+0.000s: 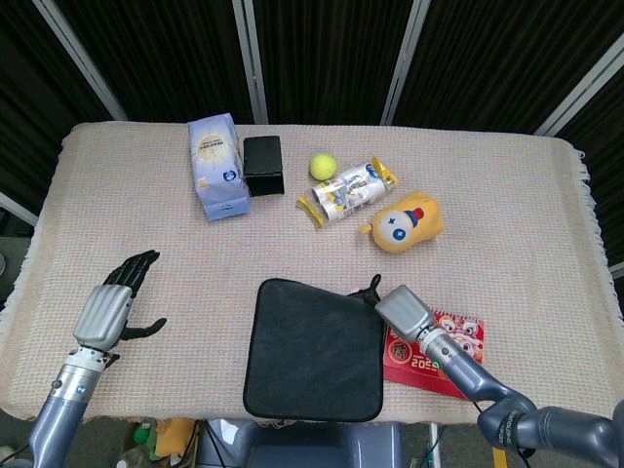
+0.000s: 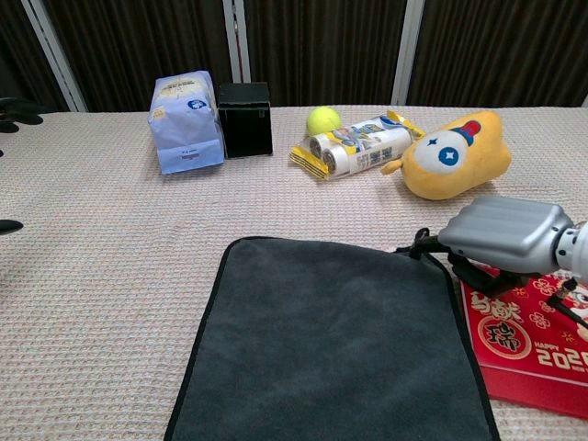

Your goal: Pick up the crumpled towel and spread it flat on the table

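A woven cloth covers the table (image 1: 507, 195), dark curtains behind. The towel (image 1: 314, 349) lies flat at the near edge, its long axis running away from the robot, already spread as far as I can judge. The right hand (image 1: 403, 310) sits at its far right corner, beside the hanging loop (image 2: 421, 238), over a red calendar (image 1: 453, 336); its fingers curl under, and whether they pinch the towel I cannot tell. The left hand (image 1: 115, 304) rests well apart to the left, fingers spread, holding nothing. The right is nearer.

L hand (image 1: 109, 310) palm down, fingers spread, holding nothing; R hand (image 1: 404, 310) low, fingers curled under
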`<action>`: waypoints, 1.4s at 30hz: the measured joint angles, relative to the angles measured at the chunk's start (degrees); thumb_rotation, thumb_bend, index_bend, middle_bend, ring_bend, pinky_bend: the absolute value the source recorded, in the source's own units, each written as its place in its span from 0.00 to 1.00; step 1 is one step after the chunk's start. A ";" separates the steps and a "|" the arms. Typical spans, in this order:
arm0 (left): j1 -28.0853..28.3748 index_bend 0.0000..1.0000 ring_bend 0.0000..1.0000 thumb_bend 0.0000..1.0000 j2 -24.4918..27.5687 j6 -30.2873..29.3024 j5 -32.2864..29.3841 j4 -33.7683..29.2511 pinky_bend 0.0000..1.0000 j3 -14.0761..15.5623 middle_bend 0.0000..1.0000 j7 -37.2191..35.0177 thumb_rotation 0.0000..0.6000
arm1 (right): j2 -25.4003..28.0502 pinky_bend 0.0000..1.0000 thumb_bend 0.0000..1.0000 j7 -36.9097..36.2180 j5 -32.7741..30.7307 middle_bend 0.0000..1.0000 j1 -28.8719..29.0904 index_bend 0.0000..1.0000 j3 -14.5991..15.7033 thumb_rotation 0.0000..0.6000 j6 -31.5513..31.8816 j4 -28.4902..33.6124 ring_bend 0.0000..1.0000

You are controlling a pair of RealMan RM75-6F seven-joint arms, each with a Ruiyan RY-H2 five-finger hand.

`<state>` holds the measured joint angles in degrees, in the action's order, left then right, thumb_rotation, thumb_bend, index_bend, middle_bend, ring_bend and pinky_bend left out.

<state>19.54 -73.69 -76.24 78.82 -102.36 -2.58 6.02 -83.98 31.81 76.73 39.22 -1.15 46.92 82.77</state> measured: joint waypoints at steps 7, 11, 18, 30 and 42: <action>-0.32 0.01 0.05 0.16 -0.08 0.13 0.38 -0.12 0.16 -0.29 0.04 0.12 1.00 | -0.83 0.74 0.77 2.03 -1.41 0.71 -0.39 0.24 -0.39 1.00 2.22 -1.25 0.82; -0.47 0.01 0.05 0.16 -0.07 0.26 0.52 -0.10 0.16 -0.44 0.04 0.07 1.00 | -1.11 0.74 0.77 2.67 -2.38 0.71 -0.54 0.25 -0.58 1.00 2.71 -1.78 0.82; -0.70 0.01 0.05 0.16 0.03 0.39 0.75 -0.18 0.16 -0.67 0.04 -0.12 1.00 | -1.70 0.74 0.77 3.65 -3.76 0.71 -0.55 0.25 -0.67 1.00 3.09 -2.60 0.82; -1.01 0.01 0.05 0.16 -0.07 0.56 1.25 -0.08 0.16 -0.97 0.04 -0.27 1.00 | -0.95 0.74 0.77 3.20 -3.08 0.72 -0.68 0.25 -0.50 1.00 4.72 0.63 0.82; -1.20 0.01 0.05 0.16 -0.08 0.81 1.80 0.24 0.16 -1.13 0.04 -0.79 1.00 | -1.97 0.74 0.77 3.37 -3.43 0.72 -0.62 0.25 0.56 1.00 4.15 2.10 0.82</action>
<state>18.34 -73.77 -75.43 80.62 -102.12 -3.72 5.23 -85.95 35.18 73.30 38.59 -0.58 51.07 84.87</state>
